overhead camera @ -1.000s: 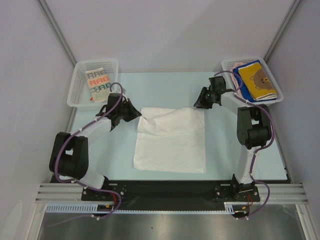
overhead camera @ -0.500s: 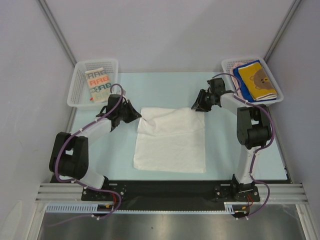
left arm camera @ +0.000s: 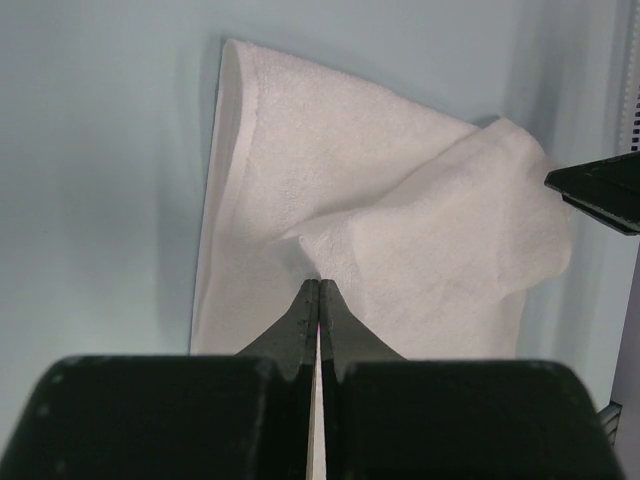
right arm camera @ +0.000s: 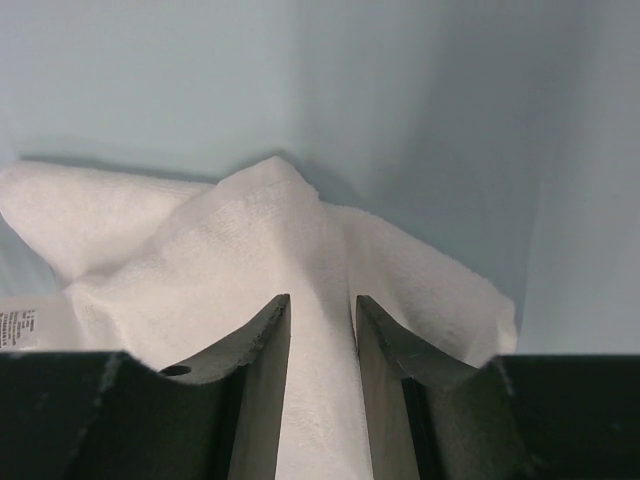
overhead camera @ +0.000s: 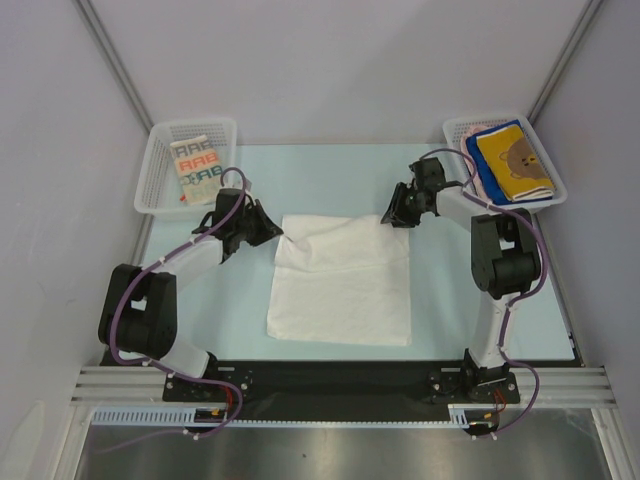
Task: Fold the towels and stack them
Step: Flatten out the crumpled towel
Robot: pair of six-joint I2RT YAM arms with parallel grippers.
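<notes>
Item inspected: white terry towel point(overhead camera: 340, 290), looped nap, soft, folded to a rough rectangle. It lies on the pale blue, smooth table point(overhead camera: 320, 175) between the two grippers.

Left gripper point(left arm camera: 318, 285): the black fingers are pressed together with no gap, clamped on the towel's nearest corner. Ahead of the tips the cloth is lifted into a creased hump, and one hemmed, rounded edge runs away to the front left.

Right gripper point(right arm camera: 322, 300): the fingers stand apart and a raised ridge of towel passes between them, peaking just ahead of the tips. Whether they press the cloth cannot be told. Low to the left of this gripper a small white label point(right arm camera: 15, 328) shows on the towel; its print is too fine to read and the frame cuts it off.

Beyond the left gripper, a white plastic mesh basket point(overhead camera: 155, 180) holds a cream towel point(overhead camera: 195, 168) printed with coloured letters; only "RAB" can be made out. Behind the right gripper, a second mesh basket point(overhead camera: 455, 125) holds a yellow-orange towel with a brown bear face point(overhead camera: 515, 158) on top. A blue towel point(overhead camera: 476, 160) shows only as an edge beneath it.
</notes>
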